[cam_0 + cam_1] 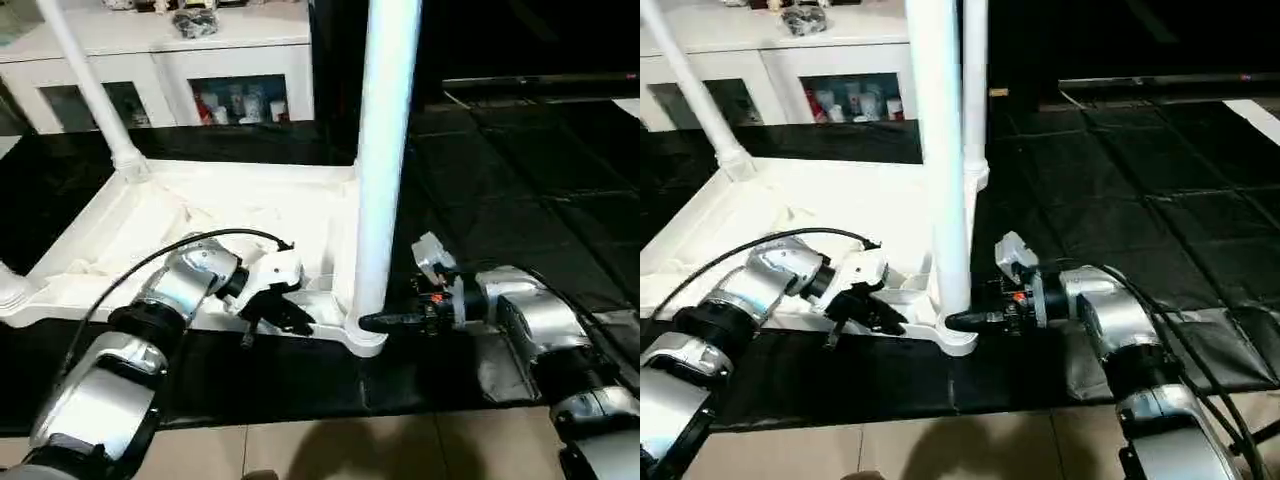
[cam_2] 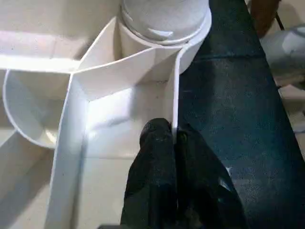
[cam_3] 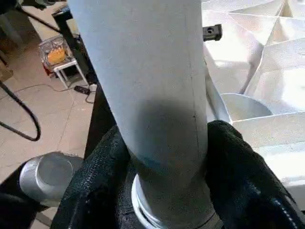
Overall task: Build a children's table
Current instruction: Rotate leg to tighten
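The upturned white tabletop (image 1: 200, 230) lay ribbed side up on a black mat (image 1: 520, 200). At its nearest corner, the left pincer (image 1: 285, 318) was pinching the tabletop's thin front rim. Just beside it, the right pincer (image 1: 385, 322) gripped the base of an upright white leg (image 1: 385, 150) standing in that corner socket. At the tabletop's far corner stood another leg (image 1: 90, 90), tilted. Behind the tabletop was a white glass-door cabinet (image 1: 200, 70).

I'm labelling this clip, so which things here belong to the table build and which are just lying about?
Part of the job:
- upturned table top
- near leg, gripped at its base by the right gripper
- far leg
- left gripper, pinching the top's rim

Just lying about:
- glass-door cabinet
- black floor mat
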Tool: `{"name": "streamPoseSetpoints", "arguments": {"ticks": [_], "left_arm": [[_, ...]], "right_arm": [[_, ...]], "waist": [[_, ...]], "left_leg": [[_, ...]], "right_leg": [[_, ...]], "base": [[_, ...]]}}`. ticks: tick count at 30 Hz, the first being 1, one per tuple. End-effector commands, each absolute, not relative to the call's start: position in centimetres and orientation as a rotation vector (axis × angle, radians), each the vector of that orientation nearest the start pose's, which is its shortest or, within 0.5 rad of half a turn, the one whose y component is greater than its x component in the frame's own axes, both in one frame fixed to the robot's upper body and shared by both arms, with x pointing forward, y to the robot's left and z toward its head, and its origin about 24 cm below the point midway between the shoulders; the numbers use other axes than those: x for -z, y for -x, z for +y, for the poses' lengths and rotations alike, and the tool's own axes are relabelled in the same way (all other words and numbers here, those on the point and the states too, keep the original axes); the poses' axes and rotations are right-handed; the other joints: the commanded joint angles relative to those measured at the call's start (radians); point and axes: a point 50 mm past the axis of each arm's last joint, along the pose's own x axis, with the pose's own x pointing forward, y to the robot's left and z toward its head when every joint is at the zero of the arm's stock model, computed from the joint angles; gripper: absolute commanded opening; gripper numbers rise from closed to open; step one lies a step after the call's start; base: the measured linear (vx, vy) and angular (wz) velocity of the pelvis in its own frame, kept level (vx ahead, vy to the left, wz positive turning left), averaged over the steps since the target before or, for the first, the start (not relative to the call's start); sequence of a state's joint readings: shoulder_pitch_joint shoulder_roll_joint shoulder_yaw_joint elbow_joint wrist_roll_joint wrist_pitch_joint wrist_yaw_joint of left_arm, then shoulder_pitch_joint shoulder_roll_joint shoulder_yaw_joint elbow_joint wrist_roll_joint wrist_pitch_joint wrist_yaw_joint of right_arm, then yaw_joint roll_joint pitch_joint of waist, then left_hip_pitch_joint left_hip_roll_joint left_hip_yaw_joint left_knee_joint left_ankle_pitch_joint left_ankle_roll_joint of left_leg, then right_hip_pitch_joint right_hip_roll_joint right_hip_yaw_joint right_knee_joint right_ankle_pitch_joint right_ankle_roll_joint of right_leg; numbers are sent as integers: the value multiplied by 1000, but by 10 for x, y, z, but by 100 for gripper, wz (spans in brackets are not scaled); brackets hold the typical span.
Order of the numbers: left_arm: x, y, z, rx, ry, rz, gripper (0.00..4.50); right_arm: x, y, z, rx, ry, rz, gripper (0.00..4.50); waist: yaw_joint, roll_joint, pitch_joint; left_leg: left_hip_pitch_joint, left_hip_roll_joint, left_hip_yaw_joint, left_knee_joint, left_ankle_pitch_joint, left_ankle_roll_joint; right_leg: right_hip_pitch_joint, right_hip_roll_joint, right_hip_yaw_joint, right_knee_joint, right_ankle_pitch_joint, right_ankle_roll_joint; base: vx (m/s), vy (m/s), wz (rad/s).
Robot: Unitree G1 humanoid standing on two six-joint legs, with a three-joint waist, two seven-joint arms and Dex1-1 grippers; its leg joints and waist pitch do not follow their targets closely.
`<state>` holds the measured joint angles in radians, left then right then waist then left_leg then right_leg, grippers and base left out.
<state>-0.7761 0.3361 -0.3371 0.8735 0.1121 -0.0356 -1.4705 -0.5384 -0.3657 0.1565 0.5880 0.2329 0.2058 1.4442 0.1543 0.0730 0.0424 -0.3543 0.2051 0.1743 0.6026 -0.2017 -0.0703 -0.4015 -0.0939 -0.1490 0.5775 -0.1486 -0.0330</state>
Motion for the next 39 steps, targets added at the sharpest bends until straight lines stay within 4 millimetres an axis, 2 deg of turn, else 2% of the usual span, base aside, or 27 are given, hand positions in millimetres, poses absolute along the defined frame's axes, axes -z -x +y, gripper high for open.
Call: {"name": "streamPoseSetpoints", "arguments": {"ticks": [1, 2, 3, 5, 7, 8, 9, 10, 11, 14, 15, 16, 17, 19, 20, 22, 24, 26, 27, 28, 30, 32, 33, 35, 37, 39], "left_arm": [[-62, -333, 116, 1535, -448, 526, 0], [-62, -335, 114, 1512, -430, 520, 0], [-62, -336, 112, 1485, -419, 517, 0], [-63, -342, 106, 1403, -397, 509, 0], [-65, -347, 99, 1332, -364, 495, 0], [-65, -348, 97, 1319, -357, 492, 0], [-68, -352, 91, 1272, -333, 483, 0], [-72, -358, 85, 1206, -299, 474, 0], [-76, -363, 79, 1140, -266, 469, 0], [-81, -369, 74, 1072, -240, 459, 0], [-85, -373, 71, 1013, -219, 443, 0], [-86, -375, 69, 993, -215, 437, 0], [-87, -375, 69, 987, -214, 435, 0], [-88, -375, 68, 983, -220, 424, 0], [-87, -375, 67, 988, -226, 423, 0], [-83, -372, 69, 1025, -279, 427, 0], [-82, -371, 70, 1041, -289, 430, 0], [-80, -369, 72, 1054, -291, 439, 0], [-78, -368, 76, 1058, -306, 437, 0], [-75, -367, 81, 1065, -315, 443, 0], [-72, -365, 88, 1086, -337, 444, 0], [-72, -364, 90, 1092, -346, 444, 0], [-70, -363, 93, 1104, -367, 443, 0], [-67, -360, 100, 1138, -395, 450, 0], [-65, -356, 105, 1198, -413, 455, 0], [-64, -354, 107, 1232, -423, 455, 0]], "right_arm": [[-49, -297, -136, -1492, -70, 388, 205], [-47, -298, -134, -1452, -71, 383, 204], [-43, -299, -133, -1392, -72, 389, 204], [-34, -305, -127, -1246, -57, 402, 201], [-28, -310, -119, -1124, -68, 408, 199], [-27, -311, -117, -1104, -73, 407, 199], [-27, -314, -108, -1064, -93, 404, 198], [-27, -319, -97, -1010, -120, 408, 198], [-28, -325, -86, -952, -143, 415, 198], [-29, -333, -75, -860, -172, 430, 198], [-29, -339, -69, -782, -194, 448, 198], [-30, -340, -67, -769, -203, 446, 198], [-30, -341, -66, -767, -206, 444, 198], [-32, -342, -63, -773, -240, 430, 198], [-33, -342, -63, -767, -248, 420, 253], [-33, -344, -67, -741, -241, 403, 253], [-33, -344, -70, -739, -226, 393, 286], [-33, -345, -75, -743, -207, 380, 295], [-33, -345, -83, -742, -202, 361, 307], [-35, -345, -95, -753, -196, 334, 307], [-38, -342, -108, -793, -183, 302, 332], [-39, -341, -112, -810, -178, 293, 344], [-40, -339, -118, -830, -171, 286, 351], [-43, -335, -132, -865, -151, 276, 363], [-48, -329, -146, -943, -127, 265, 386], [-50, -325, -153, -991, -105, 265, 409]], "waist": [[-8, -19, -71], [-9, -14, -69], [-12, -16, -67], [-22, -20, -64], [-28, -19, -62], [-34, -20, -60], [-51, -20, -58], [-56, -14, -59], [-68, -16, -59], [-89, -15, -60], [-95, -11, -61], [-101, -13, -62], [-101, -13, -67], [-99, -16, -70], [-98, -16, -71], [-92, -18, -75], [-88, -18, -78], [-86, -14, -77], [-85, -14, -76], [-84, -10, -76], [-76, -12, -76], [-70, -13, -77], [-66, -5, -77], [-58, -13, -76], [-51, -12, -78], [-48, -17, -77]], "left_leg": [[10, 36, -5, -68, -155, 78], [7, 35, -7, -69, -160, 76], [9, 35, -6, -70, -172, 68], [7, 29, -7, -72, -191, 54], [11, 22, -9, -72, -204, 40], [8, 19, -8, -71, -207, 39], [8, 16, -10, -71, -227, 37], [10, 14, -11, -70, -230, 34], [10, 12, -12, -69, -235, 32], [2, 6, -15, -67, -232, 44], [5, 5, -15, -66, -235, 49], [4, 4, -14, -65, -231, 52], [3, 5, -15, -65, -208, 57], [-1, 10, -14, -67, -179, 79], [-4, 11, -13, -66, -167, 87], [-10, 14, -12, -64, -113, 111], [-12, 16, -12, -63, -86, 119], [-10, 19, -11, -62, -72, 129], [-10, 20, -10, -62, -81, 130], [-9, 20, -11, -62, -85, 130], [-9, 24, -10, -62, -91, 140], [-9, 25, -9, -61, -90, 144], [-7, 26, -10, -61, -93, 140], [-7, 25, -8, -62, -101, 139], [-7, 26, -8, -61, -97, 137], [-8, 27, -8, -62, -102, 136]], "right_leg": [[52, -71, 62, -71, -362, -142], [54, -71, 60, -73, -377, -134], [51, -71, 60, -78, -394, -126], [55, -71, 55, -83, -445, -105], [54, -71, 48, -93, -505, -79], [54, -69, 46, -98, -522, -69], [54, -67, 39, -105, -548, -51], [52, -67, 38, -105, -549, -50], [53, -65, 36, -108, -544, -53], [59, -64, 28, -111, -538, -48], [57, -64, 28, -113, -531, -51], [56, -63, 30, -112, -518, -58], [59, -63, 34, -105, -472, -75], [63, -64, 40, -94, -398, -104], [64, -64, 42, -89, -372, -114], [68, -67, 47, -75, -293, -148], [70, -68, 49, -67, -252, -159], [67, -67, 50, -63, -213, -178], [67, -68, 50, -64, -216, -180], [68, -68, 49, -64, -218, -181], [70, -67, 51, -62, -204, -183], [69, -67, 51, -61, -200, -183], [67, -68, 51, -61, -210, -183], [70, -66, 51, -64, -224, -172], [68, -66, 52, -62, -224, -169], [67, -66, 52, -63, -231, -165]], "base": [[0, 0, 0], [0, 0, 0], [0, 0, 0], [0, 0, 0], [0, 0, 0], [0, 0, 0], [0, 0, 0], [0, 0, 0], [0, 0, 0], [0, 0, 0], [0, 0, 0], [0, 0, 0], [0, 0, 0], [0, 0, 0], [0, 0, 0], [0, 0, 0], [0, 0, 0], [0, 0, 0], [0, 0, 0], [0, 0, 0], [0, 0, 0], [0, 0, 0], [0, 0, 0], [0, 0, 0], [0, 0, 0], [0, 0, 0]]}}
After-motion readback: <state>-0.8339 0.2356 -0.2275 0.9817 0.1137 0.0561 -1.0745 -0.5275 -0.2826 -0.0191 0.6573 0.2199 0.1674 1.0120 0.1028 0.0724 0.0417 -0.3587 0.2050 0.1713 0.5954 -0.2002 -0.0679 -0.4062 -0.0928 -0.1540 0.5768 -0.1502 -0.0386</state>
